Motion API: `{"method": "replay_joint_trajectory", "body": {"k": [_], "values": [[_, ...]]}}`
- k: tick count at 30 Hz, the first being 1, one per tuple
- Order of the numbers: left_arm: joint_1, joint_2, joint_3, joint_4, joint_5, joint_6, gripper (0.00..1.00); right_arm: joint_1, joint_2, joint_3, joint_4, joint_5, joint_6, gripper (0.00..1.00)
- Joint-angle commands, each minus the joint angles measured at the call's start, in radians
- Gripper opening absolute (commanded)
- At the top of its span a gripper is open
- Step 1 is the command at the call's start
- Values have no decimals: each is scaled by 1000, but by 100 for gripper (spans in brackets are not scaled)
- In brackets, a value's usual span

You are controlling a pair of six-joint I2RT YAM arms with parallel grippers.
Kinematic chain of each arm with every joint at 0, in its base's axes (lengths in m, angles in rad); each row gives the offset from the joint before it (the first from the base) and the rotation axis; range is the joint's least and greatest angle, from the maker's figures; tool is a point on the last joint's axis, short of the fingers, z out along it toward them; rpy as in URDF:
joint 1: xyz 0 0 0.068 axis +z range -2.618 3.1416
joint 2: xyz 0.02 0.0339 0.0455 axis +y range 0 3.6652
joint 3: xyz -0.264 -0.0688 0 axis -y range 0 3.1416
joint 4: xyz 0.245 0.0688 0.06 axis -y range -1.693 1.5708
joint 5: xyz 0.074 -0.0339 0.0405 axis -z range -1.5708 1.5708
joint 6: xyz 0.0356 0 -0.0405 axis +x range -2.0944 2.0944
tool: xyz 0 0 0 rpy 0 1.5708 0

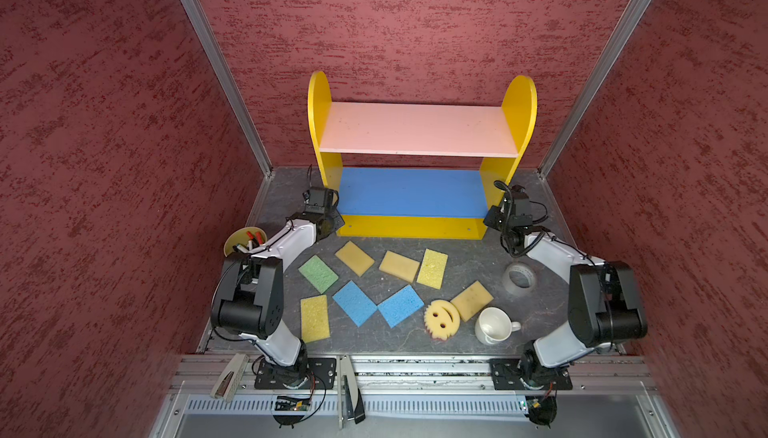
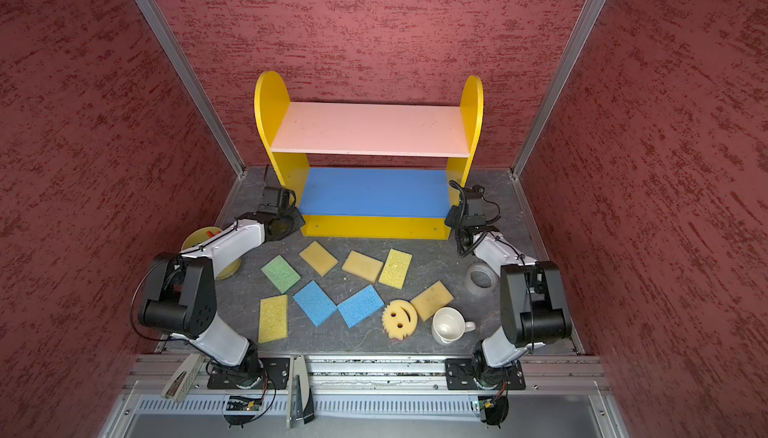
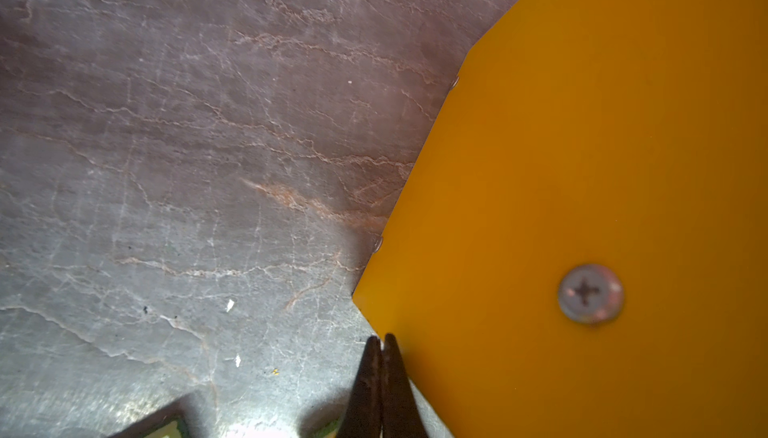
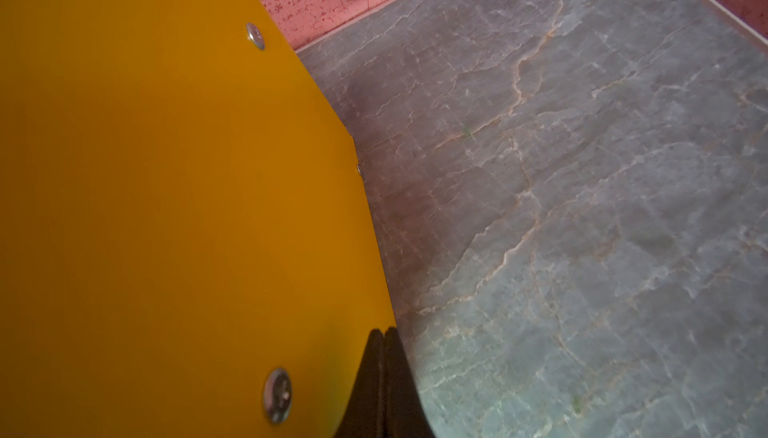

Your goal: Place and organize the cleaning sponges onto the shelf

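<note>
Shelf (image 1: 417, 129) at back of worktop (image 1: 478, 265), near rear wall (image 1: 415, 20). All nine sponges (image 1: 354, 303) lie loose on worktop in front of it; white mug (image 1: 493, 326) near round smiley sponge (image 1: 442, 318). Left end effector (image 3: 381, 338) closed, empty, at shelf's front left base corner; right end effector (image 4: 383, 332) closed, empty, at front right base corner
</note>
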Motion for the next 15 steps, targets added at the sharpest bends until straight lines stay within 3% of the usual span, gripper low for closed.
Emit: {"method": "replay_joint_trajectory", "body": {"k": [1, 15], "values": [[-11, 34, 47, 66, 16, -7, 0, -24, 37, 60, 41, -28, 5, 0], [-21, 87, 101, 70, 25, 2, 0, -27, 75, 121, 39, -90, 20, 0]]}}
